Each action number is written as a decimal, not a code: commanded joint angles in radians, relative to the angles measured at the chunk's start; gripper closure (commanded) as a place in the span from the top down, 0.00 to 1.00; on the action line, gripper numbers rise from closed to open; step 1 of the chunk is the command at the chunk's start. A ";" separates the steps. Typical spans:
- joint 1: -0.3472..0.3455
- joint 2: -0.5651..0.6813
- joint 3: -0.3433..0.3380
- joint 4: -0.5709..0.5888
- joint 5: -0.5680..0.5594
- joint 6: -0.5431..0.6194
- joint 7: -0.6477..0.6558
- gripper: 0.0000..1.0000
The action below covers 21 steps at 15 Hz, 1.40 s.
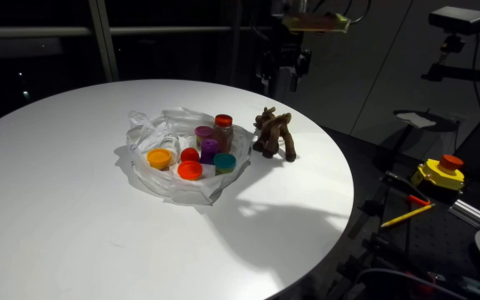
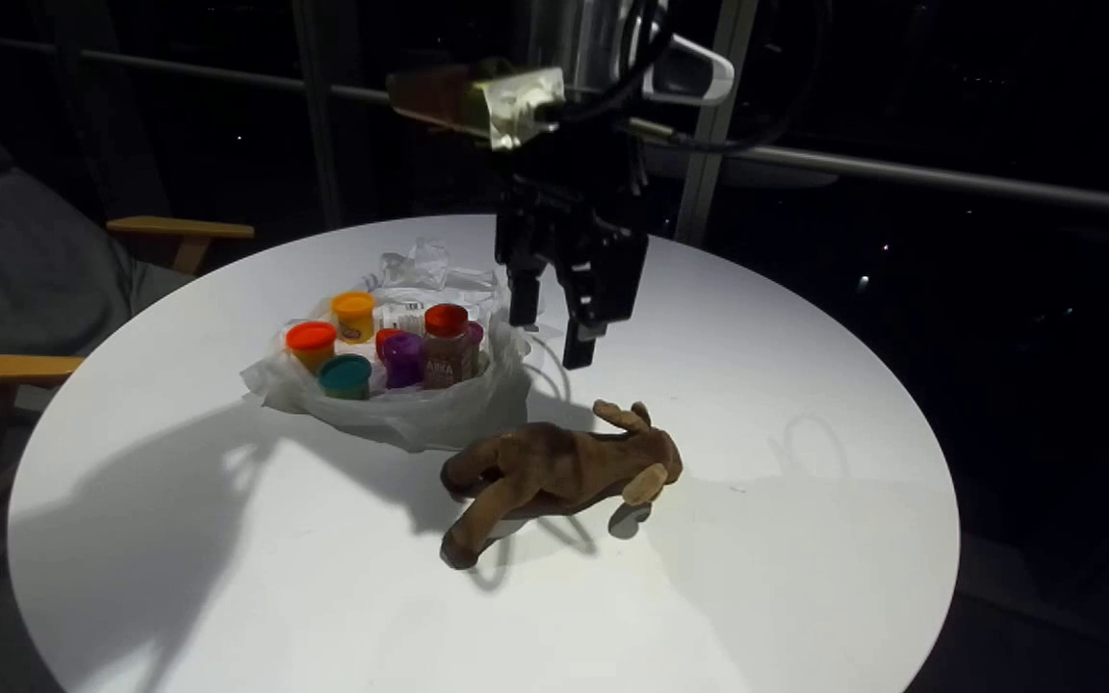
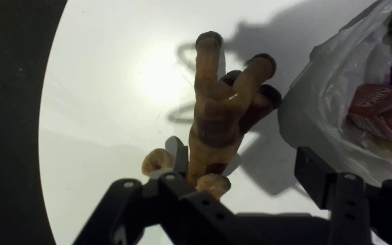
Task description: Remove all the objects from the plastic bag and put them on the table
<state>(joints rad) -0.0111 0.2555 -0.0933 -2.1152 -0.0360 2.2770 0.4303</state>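
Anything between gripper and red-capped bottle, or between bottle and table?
Nothing visible above the red-capped bottle blocks the gripper. Sideways, the wall of the plastic bag stands between bottle and table, so lifting over the rim looks safer; the brown plush toy lies just outside.

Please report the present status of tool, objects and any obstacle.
Tool open, holding nothing. Brown plush toy lying on table. Other objects inside plastic bag, which might obstruct.

- Thin whitish plastic bag [image 1: 194,192]: wrinkled, glossy film.
- Round white surface [image 1: 65,200]: smooth, with a bright sheen.
- Brown plush animal toy [image 2: 554,467]: soft-looking matt cloth.
- Clear red-capped bottle [image 2: 446,351]: shiny; glass or plastic, cannot tell.
- Teal-lidded round tub [image 1: 225,162]: smooth plastic.
- Black two-fingered claw [image 2: 552,325]: mostly matt.
- Tan wooden chair armrest [image 2: 11,368]: smooth.
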 commanded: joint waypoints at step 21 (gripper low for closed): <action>0.075 0.081 0.064 0.065 -0.138 0.056 -0.096 1.00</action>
<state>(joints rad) 0.0529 0.2484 -0.0363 -2.1234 -0.1349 2.2911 0.4122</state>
